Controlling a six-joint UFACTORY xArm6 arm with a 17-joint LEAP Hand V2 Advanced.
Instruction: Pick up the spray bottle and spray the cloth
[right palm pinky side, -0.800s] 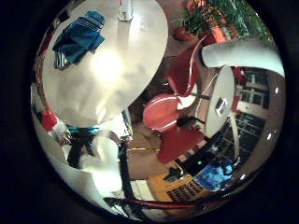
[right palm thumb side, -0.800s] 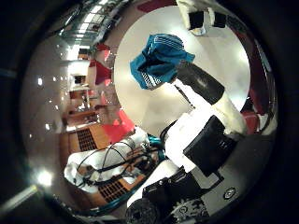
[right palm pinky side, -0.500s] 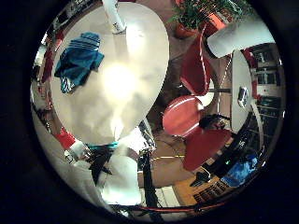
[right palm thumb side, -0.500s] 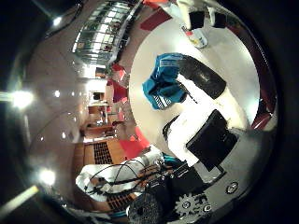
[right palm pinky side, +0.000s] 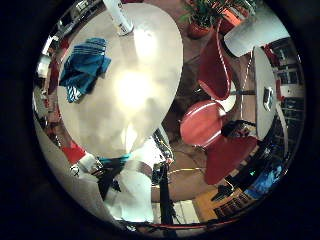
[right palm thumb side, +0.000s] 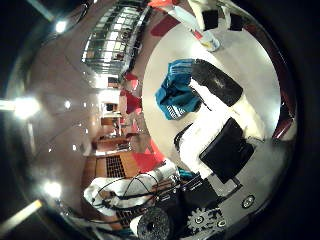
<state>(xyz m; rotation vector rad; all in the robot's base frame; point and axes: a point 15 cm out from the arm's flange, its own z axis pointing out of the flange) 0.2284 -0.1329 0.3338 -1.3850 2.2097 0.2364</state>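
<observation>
A blue cloth (right palm pinky side: 84, 66) lies crumpled on the round white table (right palm pinky side: 130, 95), near its edge. A slim white spray bottle (right palm pinky side: 118, 14) stands upright on the same table, away from the cloth at the far rim. The right little finger side palm view shows both from well above. In the right thumb side palm view the cloth (right palm thumb side: 178, 88) lies beside the fingers (right palm thumb side: 222, 88) of my hand (right palm thumb side: 225, 140), which reach out relaxed over the table (right palm thumb side: 255, 60) and hold nothing. The hand is high above the table and touches neither thing.
Red chairs (right palm pinky side: 208, 118) stand beside the table on a wooden floor. The robot's arm and base (right palm pinky side: 130, 190) show at the table's near side. A potted plant (right palm pinky side: 205, 14) stands beyond the table. A white post (right palm pinky side: 255, 32) rises near the chairs.
The whole picture has shifted in each view, so the hand has turned and moved a little over the table. The cloth and the bottle stay where they were on the table.
</observation>
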